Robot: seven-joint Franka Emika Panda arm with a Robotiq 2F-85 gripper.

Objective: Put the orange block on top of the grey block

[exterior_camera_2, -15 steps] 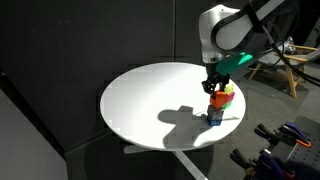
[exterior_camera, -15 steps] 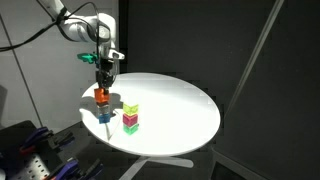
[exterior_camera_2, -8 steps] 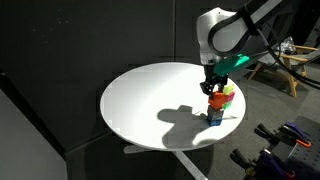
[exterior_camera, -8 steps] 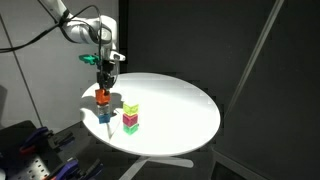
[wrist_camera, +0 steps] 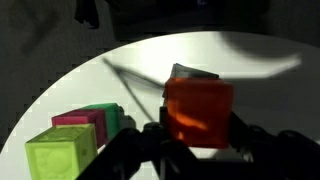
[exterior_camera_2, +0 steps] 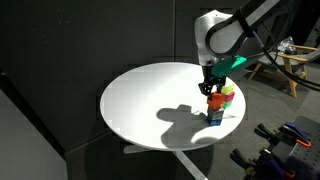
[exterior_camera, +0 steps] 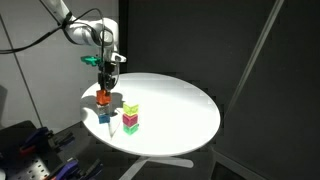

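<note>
Orange block [exterior_camera: 101, 97] sits clamped in the gripper [exterior_camera: 102, 92], fingers closed onto it, directly over the grey block [exterior_camera: 105, 116] at the left edge of the white table [exterior_camera: 180, 110]; an off-centre release could tip it off toward the yellow-green cube [exterior_camera: 131, 109].

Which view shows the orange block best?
Wrist view: the orange block is large and central, its front face clear. In both exterior views it is only a small spot above the grey block.
</note>
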